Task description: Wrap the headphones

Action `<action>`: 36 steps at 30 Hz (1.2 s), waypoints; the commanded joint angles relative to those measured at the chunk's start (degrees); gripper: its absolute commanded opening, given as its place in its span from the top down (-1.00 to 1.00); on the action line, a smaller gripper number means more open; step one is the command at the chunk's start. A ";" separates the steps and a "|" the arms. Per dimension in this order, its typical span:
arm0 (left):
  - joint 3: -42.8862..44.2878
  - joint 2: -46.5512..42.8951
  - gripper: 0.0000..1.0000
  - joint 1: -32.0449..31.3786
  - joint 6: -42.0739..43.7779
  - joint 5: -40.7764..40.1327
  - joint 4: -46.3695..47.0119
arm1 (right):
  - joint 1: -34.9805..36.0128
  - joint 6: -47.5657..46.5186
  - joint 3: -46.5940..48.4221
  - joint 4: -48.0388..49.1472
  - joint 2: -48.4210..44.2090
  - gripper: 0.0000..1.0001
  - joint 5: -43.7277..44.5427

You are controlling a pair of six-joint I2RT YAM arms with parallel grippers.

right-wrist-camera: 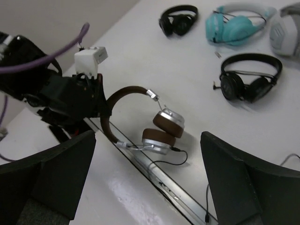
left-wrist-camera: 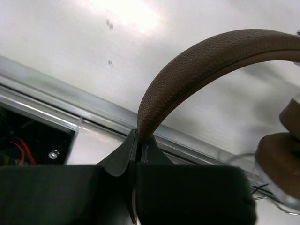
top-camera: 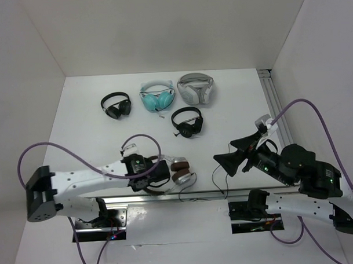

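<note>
The headphones [top-camera: 179, 169], with brown headband, brown ear pads and silver cups, sit at the table's near edge. My left gripper [top-camera: 159, 178] is shut on the headband [left-wrist-camera: 197, 56]; in the left wrist view the fingertips [left-wrist-camera: 138, 137] pinch its lower end. In the right wrist view the headphones [right-wrist-camera: 161, 131] have the two cups stacked together. The thin black cable [right-wrist-camera: 176, 161] trails from the lower cup along the table and over the rail [top-camera: 214, 178]. My right gripper [top-camera: 232, 153] is open and empty, to the right of the headphones, its jaws wide apart [right-wrist-camera: 147, 183].
Small black headphones [top-camera: 116, 105], a teal pair [top-camera: 157, 98], a white-grey pair [top-camera: 196, 88] and another black pair [top-camera: 187, 121] lie at the back. An aluminium rail [top-camera: 167, 196] runs along the near edge, another [top-camera: 274, 99] along the right wall.
</note>
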 commanded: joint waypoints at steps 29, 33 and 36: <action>61.91 1.17 1.00 61.59 68.75 30.13 3.52 | -24.82 -7.93 -2.22 35.05 31.43 -0.98 -21.92; 61.29 -1.90 1.00 63.09 69.28 32.24 2.89 | -29.26 -9.16 -4.86 40.26 33.36 -0.92 -27.34; 59.81 -4.36 1.00 63.70 69.28 33.56 2.89 | -29.26 -10.22 -6.80 43.52 35.65 -0.87 -29.80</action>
